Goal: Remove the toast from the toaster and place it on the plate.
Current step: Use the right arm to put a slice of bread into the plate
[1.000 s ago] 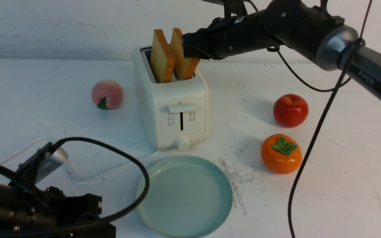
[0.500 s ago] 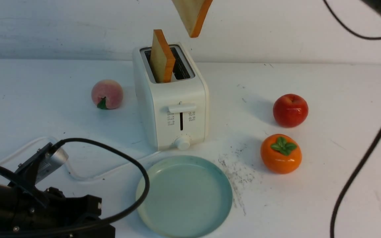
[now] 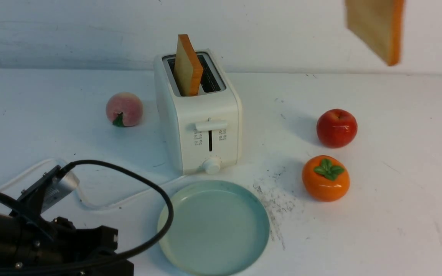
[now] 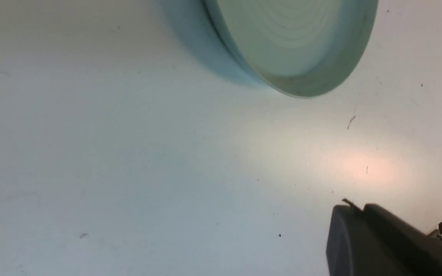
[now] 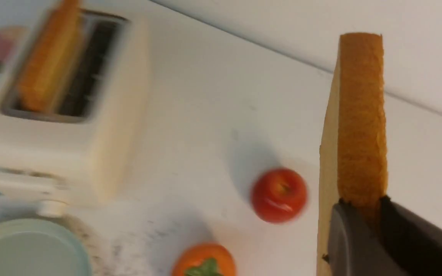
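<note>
High above the bench [image 3: 393,161], to the right of the toaster [image 3: 209,107] and well apart from it, hangs upright, crust edge towards the robot, one pale face turned left: the lifted slice of toast [image 3: 374,30]. From there, leftward, downward and back towards the robot to reach the plate [image 3: 215,226]; probably needs tipping flat before release, or risks landing on edge and toppling.

Grips that slice firmly between closed-in fingers, to judge by the right wrist view: the right hand [image 5: 363,209], out of sight in the front view. Beyond the plate, in the toaster's left slot, stands the second slice [image 3: 187,67], with the right slot bare. To the right of the toaster, apple [image 3: 337,128] and persimmon [image 3: 325,178], both clear of the plate.

Nearer the plate, just to its left: the left hand [image 4: 353,209], fingers together, holding nothing. Half-done at most, by the look of it.
</note>
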`<state>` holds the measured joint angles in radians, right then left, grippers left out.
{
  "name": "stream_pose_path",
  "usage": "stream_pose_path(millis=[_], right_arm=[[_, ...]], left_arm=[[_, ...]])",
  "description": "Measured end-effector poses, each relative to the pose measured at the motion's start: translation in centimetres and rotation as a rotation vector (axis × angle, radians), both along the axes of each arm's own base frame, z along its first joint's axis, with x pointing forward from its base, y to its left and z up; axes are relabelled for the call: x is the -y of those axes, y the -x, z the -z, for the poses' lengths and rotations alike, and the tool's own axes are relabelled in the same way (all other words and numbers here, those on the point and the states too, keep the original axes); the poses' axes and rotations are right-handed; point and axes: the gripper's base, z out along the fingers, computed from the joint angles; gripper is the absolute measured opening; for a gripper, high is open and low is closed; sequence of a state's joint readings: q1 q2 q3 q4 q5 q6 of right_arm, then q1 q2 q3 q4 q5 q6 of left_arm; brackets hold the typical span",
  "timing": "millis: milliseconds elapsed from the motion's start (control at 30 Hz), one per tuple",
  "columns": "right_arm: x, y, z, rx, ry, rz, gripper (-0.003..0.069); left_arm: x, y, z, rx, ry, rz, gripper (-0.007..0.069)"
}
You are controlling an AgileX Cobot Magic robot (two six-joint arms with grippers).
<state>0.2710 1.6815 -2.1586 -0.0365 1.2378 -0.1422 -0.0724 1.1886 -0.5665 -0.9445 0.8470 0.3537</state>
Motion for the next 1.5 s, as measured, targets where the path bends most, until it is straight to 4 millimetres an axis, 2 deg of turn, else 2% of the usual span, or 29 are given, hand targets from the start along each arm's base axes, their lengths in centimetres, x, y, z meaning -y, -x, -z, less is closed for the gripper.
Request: stream_pose_path(millis=[67,133,233,367,400,500,567,600,667,733,800,900,1000,1033,1100,1500], right_arm=[[2.5,0.6,-0.2,-0.014,0.0,0.133,0.0079],[3.5,1.4,0.4,-0.05,-0.02,0.178,0.0079],[3.2,2.3,1.9,-0.131,-0.075,0.154,0.0078],[0.4,4.0,8.0,-0.416,-0.264,-0.08,0.0078],[0.2,4.0,8.3,-0.429,-0.274,-0.093,0.0078],[-1.9,4.7,13.6,-0.596,-0.434,-0.291,0.0078],[-2.8,4.6,15.9,-0.611,-0.54,-0.354,0.0078],[-2.9,4.6,16.0,-0.614,-0.556,-0.351,0.0078],[-3.8,3.8,18.3,-0.596,-0.688,-0.387,0.0078],[-4.1,3.5,18.8,-0.585,-0.732,-0.394,0.0078],[-5.2,2.7,19.5,-0.543,-0.82,-0.434,0.0078],[-6.7,2.4,20.1,-0.501,-0.84,-0.503,0.0078],[-9.1,2.5,21.4,-0.473,-0.803,-0.595,0.0078],[-9.2,2.5,21.4,-0.473,-0.802,-0.597,0.0078],[-10.5,2.3,23.0,-0.465,-0.751,-0.62,0.0078],[-11.2,0.6,27.3,-0.51,-0.695,-0.537,0.0078]], left_arm=[[0.0,0.0,0.0,0.0,0.001,-0.001,0.0028],[0.0,0.0,0.0,0.0,0.0,0.0,0.0031],[0.0,0.0,0.0,0.0,0.0,0.0,0.0036],[0.0,0.0,0.0,0.0,0.0,0.0,0.0038],[0.0,0.0,0.0,0.0,0.0,0.0,0.0038],[0.0,0.0,0.0,0.0,0.0,0.0,0.0038],[0.0,0.0,0.0,0.001,0.0,-0.001,0.0038],[0.0,0.0,0.0,0.001,0.0,-0.001,0.0038],[0.0,0.0,0.0,0.001,0.001,-0.001,0.0039],[0.0,0.0,0.0,0.001,0.001,-0.001,0.0039],[0.0,0.0,0.0,0.002,0.0,-0.003,0.0044],[0.0,0.0,0.0,0.002,0.002,-0.004,0.005],[0.0,-0.1,0.0,0.002,0.006,-0.008,0.0055],[0.0,-0.1,0.0,0.002,0.006,-0.008,0.0055],[0.0,-0.1,-0.1,0.002,0.008,-0.009,0.0056],[-0.1,-0.3,0.0,0.017,0.0,-0.025,0.0071]])
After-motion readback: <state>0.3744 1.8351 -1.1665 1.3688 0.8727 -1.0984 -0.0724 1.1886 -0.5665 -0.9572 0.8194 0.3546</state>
